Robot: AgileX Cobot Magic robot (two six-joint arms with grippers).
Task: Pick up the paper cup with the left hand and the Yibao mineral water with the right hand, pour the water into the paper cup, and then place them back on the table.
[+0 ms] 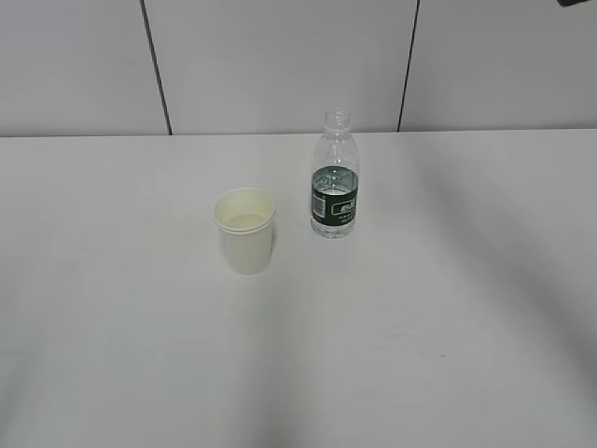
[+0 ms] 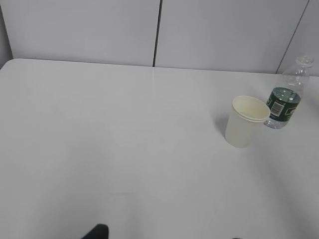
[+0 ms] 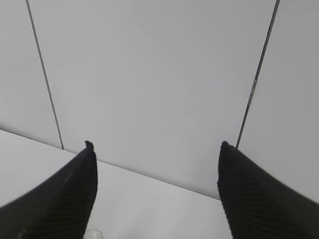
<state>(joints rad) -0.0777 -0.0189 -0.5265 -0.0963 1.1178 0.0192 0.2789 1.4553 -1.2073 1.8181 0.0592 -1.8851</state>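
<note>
The paper cup (image 1: 246,231) stands upright on the white table (image 1: 112,280), left of and slightly nearer than the Yibao mineral water bottle (image 1: 334,177), which is upright and uncapped. Both show in the left wrist view, the cup (image 2: 245,122) with the bottle (image 2: 286,97) behind it, far to the right. Of my left gripper (image 2: 164,237) only two black fingertips (image 2: 95,232) show at the bottom edge, wide apart and empty. My right gripper (image 3: 157,149) is open and empty, high up and facing the wall. The bottle's mouth (image 3: 93,233) peeks in by its left finger.
A grey panelled wall (image 1: 280,65) with dark seams rises behind the table's far edge. A dark bit of an arm (image 1: 580,3) shows at the exterior view's top right corner. Neither gripper itself shows in the exterior view.
</note>
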